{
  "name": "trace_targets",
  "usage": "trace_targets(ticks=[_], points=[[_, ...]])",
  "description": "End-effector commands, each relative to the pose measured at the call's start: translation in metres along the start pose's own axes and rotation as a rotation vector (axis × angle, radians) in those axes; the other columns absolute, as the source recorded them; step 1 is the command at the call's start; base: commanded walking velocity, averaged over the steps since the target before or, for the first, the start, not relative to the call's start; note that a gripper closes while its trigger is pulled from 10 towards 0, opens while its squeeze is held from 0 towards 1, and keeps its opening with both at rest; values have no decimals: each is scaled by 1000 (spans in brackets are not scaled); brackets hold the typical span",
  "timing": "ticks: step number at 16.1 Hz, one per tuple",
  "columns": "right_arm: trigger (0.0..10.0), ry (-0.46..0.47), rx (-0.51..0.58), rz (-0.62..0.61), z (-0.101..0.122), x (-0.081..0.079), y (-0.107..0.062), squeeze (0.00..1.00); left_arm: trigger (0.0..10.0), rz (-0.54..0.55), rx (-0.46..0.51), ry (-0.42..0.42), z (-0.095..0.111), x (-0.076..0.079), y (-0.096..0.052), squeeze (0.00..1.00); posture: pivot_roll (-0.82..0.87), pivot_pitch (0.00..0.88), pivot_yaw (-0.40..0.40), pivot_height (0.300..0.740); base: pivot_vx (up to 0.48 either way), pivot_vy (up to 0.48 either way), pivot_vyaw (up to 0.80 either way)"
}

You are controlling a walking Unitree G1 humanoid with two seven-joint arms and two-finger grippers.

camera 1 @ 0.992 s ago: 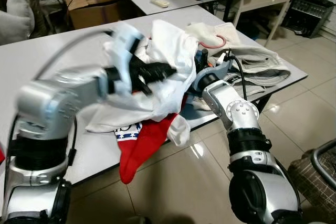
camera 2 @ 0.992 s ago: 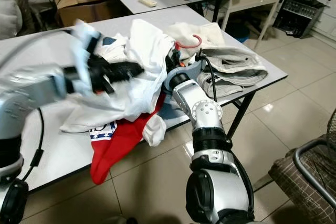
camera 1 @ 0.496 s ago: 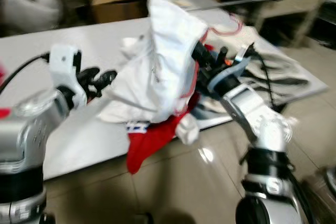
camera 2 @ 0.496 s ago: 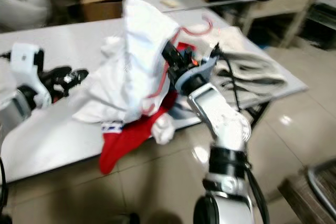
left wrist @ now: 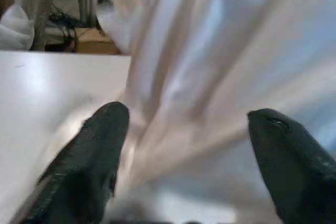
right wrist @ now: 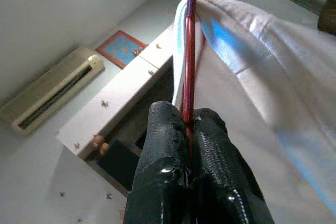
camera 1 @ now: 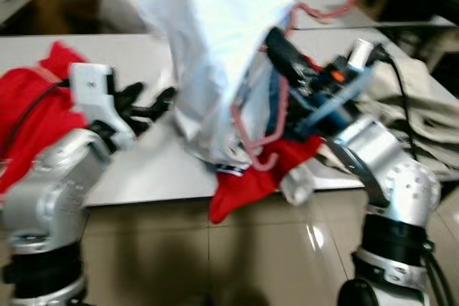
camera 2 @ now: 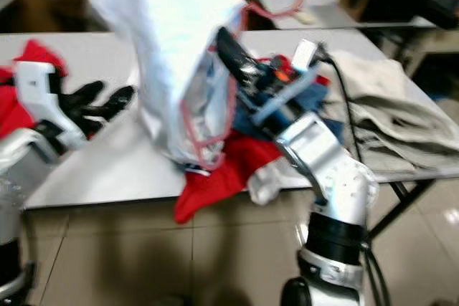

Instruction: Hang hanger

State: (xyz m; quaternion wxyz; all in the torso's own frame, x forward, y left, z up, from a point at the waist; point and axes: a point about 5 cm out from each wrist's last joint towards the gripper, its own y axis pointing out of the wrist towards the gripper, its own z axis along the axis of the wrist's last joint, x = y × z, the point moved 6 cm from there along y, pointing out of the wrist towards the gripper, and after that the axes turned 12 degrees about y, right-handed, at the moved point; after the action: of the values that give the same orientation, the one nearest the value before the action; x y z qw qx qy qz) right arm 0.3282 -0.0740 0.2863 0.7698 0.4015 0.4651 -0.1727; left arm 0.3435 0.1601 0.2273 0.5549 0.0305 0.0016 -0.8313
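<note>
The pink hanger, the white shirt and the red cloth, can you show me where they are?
pink hanger [camera 1: 278,102], left eye view, its side bar.
white shirt [camera 1: 211,41], left eye view, its lifted front.
red cloth [camera 2: 215,177], right eye view, the part hanging off the table.

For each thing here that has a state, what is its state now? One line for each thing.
Right gripper: shut on the hanger.
Left gripper: open, holding nothing, beside the white shirt.
Hanger: pink, lifted above the table, inside the shirt.
White shirt: draped on the hanger, raised.
Red cloth: lying at the table edge, partly hanging over.
Beige cloth: lying crumpled on the table.
</note>
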Motion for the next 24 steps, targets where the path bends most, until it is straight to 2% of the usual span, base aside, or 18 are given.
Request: trace_targets(ticks=[1,3,6,8,9,10,14,17,24], points=[[10000,-33,-16,89,-1,-23,3,0,10000,41,54,9,13,-10,-2,1000,-86,0,20,740,0,0,800],[10000,-70,-22,88,0,-28,2,0,10000,49,88,6,20,-14,-4,1000,-87,0,26,740,0,0,800],[10000,-145,-29,101,6,-39,-3,0,10000,13,113,48,28,-9,-7,1000,-75,0,12,740,0,0,800],[10000,-174,-28,103,7,-43,-5,0,10000,2,4,87,3,-5,-9,1000,-74,0,11,740,0,0,800],[10000,-185,-30,101,7,-43,-5,0,10000,-7,-80,139,-14,-3,-9,1000,-72,0,11,740,0,0,800],[10000,-203,-38,97,6,-44,-5,0,10000,-15,-121,179,-24,0,-10,1000,-72,0,8,740,0,0,800],[10000,-223,-51,85,2,-45,-7,0,10000,-67,-151,215,-36,16,-16,1000,-75,0,-7,740,0,0,800],[10000,-232,-49,74,3,-47,-6,0,10000,-77,-147,222,-37,22,-12,1000,-84,0,-10,740,0,0,800],[10000,-247,-112,22,-14,-35,-8,0,10000,-75,-140,237,-33,22,-9,1000,-84,0,1,740,0,0,800]])
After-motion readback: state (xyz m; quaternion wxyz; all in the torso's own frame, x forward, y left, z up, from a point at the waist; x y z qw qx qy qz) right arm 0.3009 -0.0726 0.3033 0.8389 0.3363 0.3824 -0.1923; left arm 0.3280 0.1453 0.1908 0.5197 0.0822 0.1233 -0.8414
